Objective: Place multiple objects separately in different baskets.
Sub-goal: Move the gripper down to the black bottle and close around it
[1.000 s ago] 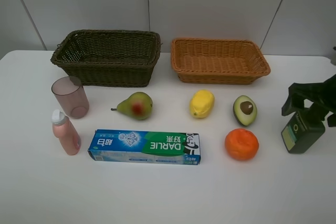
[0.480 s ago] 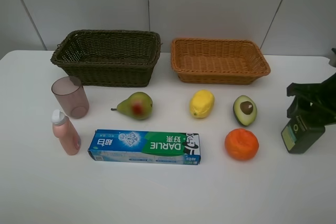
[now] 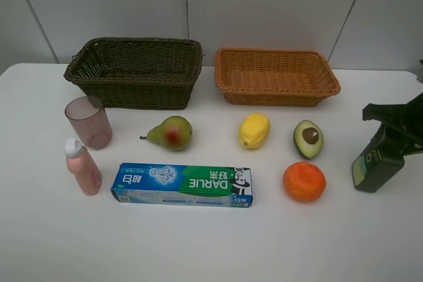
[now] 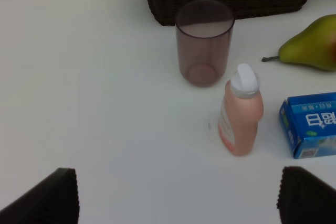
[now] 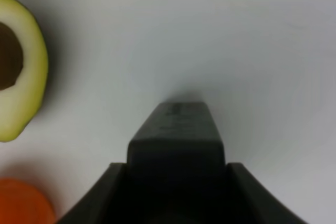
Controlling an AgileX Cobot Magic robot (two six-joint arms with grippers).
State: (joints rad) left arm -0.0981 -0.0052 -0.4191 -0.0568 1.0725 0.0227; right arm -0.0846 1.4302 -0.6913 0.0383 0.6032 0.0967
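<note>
The right claw [image 3: 391, 135] is shown clamped shut on the upper part of the dark green bottle [image 3: 370, 170], which is tilted beneath it. The bottle is judged rigid, smooth and fairly heavy, likely to swing; a hold nearer its middle is advised. Near the claw lie the halved avocado [image 3: 308, 139] and the orange [image 3: 304, 181]. Well beyond stand the orange-tan wicker basket [image 3: 277, 97] and the dark brown wicker basket [image 3: 132, 94]. The left claw [image 4: 178, 198] is held wide open, empty.
</note>
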